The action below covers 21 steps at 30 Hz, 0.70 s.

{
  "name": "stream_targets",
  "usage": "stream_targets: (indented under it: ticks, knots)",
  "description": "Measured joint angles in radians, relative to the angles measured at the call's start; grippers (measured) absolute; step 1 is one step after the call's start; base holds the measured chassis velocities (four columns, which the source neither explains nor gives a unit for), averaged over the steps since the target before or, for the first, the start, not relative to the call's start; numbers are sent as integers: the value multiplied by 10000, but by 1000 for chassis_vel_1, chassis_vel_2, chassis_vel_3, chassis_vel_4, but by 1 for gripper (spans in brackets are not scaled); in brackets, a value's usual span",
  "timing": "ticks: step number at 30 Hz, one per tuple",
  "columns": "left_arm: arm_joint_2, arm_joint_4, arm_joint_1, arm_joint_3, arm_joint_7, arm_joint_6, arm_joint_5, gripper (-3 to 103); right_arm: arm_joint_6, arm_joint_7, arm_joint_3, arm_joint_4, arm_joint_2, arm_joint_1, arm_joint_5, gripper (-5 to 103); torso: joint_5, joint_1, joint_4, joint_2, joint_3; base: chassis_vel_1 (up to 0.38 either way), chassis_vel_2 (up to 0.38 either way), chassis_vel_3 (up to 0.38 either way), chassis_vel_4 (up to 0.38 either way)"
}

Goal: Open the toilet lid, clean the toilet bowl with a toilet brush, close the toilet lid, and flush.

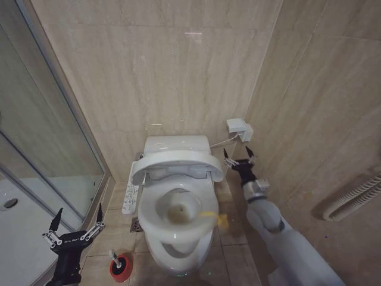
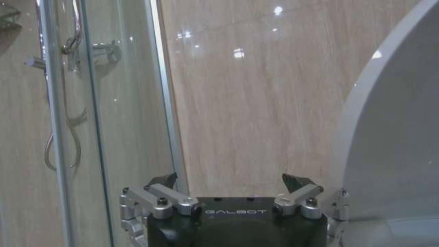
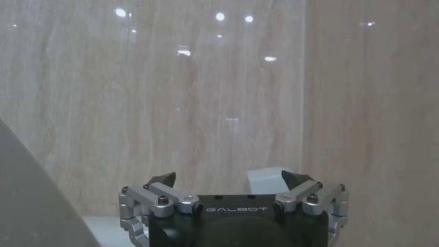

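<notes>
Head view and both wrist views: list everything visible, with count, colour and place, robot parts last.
lid: 1, white, raised, leaning toward the tank
bowl: 1, white, centre floor, open, yellow tie at its right rim
button panel: 1, white, on the bowl's left side
brush: 1, white handle in red holder, floor left of the bowl
wall box: 1, white, wall right of the tank, cable attached
shower glass: 1, clear, left
shower tray: 1, white, behind the glass
hose: 1, white ribbed, right wall
left end effector: 1, black and silver, open, above the floor left of the brush
right end effector: 1, black and silver, open, right of the lid
</notes>
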Motion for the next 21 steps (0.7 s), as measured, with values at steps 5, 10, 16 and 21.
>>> stream_targets:
  ticks: [5,10,16,21]
  knots:
    - [0,0,0,0,0,0,0,100,-21,74,634,750,195,-1122,-184,100,0,0,1,0,0,0,0,0,0]
    - [0,0,-1,0,0,0,0,100,-96,341,1130,1393,555,-2186,-492,100,0,0,-1,0,1,0,0,0,0]
    - [0,0,0,0,0,0,0,100,-155,414,1496,2046,913,-3067,-809,100,-2,0,0,0,1,0,0,0,0]
    - [0,0,0,0,0,0,0,100,-144,229,1683,2504,1133,-3569,-826,100,-1,0,1,0,1,0,0,0,0]
